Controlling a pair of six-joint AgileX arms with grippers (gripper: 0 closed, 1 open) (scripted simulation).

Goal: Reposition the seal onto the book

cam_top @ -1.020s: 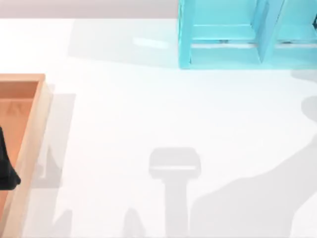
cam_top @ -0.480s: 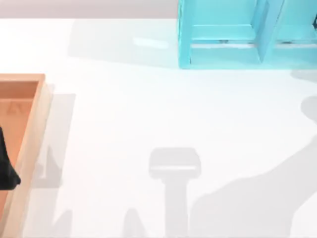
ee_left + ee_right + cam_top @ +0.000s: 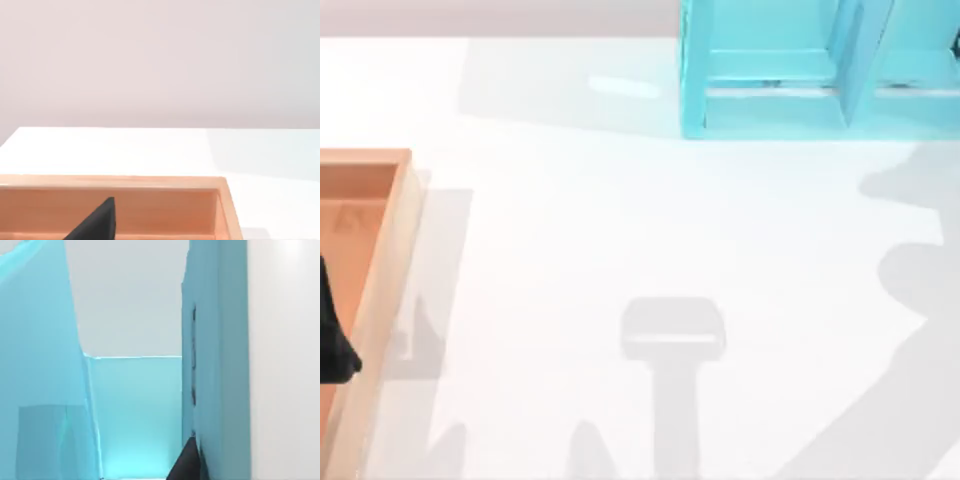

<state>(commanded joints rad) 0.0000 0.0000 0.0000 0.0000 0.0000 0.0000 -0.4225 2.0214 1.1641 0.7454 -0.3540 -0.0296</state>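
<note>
Low at the table's left, the left gripper hangs over the wooden tray, while the right gripper sits close against the light-blue shelf unit; neither grip, nor where the seal lies, can be told.

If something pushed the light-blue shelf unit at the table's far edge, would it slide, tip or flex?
The light-blue shelf unit looks like rigid flat panels, so it probably would not flex. It stands on the white table on a broad frame with open compartments, so it likely slides rather than tips, though its height is cut off.
</note>
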